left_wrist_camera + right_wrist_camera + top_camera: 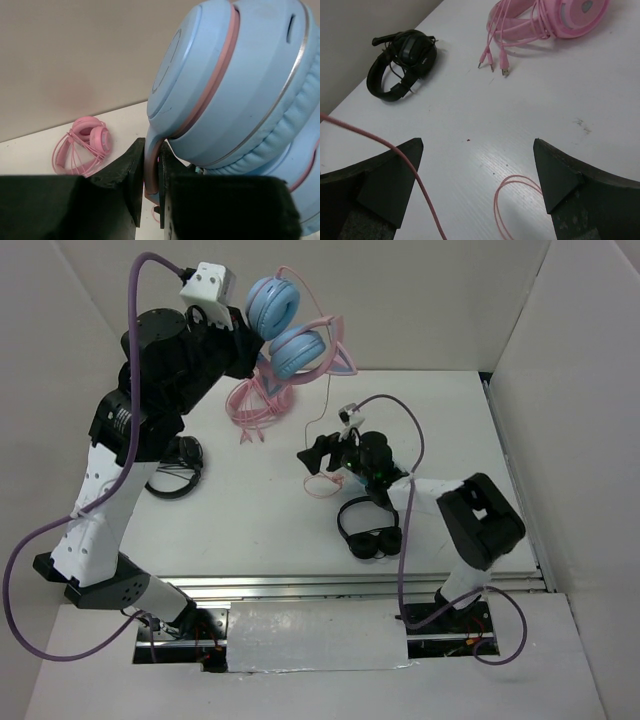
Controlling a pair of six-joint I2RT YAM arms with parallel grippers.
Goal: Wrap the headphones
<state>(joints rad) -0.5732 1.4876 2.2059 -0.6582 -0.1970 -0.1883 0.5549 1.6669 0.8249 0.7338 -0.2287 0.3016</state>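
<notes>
The headphones, with light blue ear cups [275,305] and a pink cat-eared headband [340,355], hang high at the back of the table. My left gripper [246,348] is shut on the pink arm below one cup [151,170]. That cup fills the upper right of the left wrist view [230,80]. The thin pink cable [325,405] drops to the table and loops [322,483] by my right gripper [318,455]. The right gripper is open low over the table [477,150]. One cable strand [420,185] crosses by its left finger and a loop [496,202] lies between the jaws.
An all-pink pair [258,400] lies at the back [85,145], its plugs pointing forward [492,62]. A black headset [178,468] lies at the left [402,55]. Another black pair [368,530] lies by the right arm. White walls enclose the table.
</notes>
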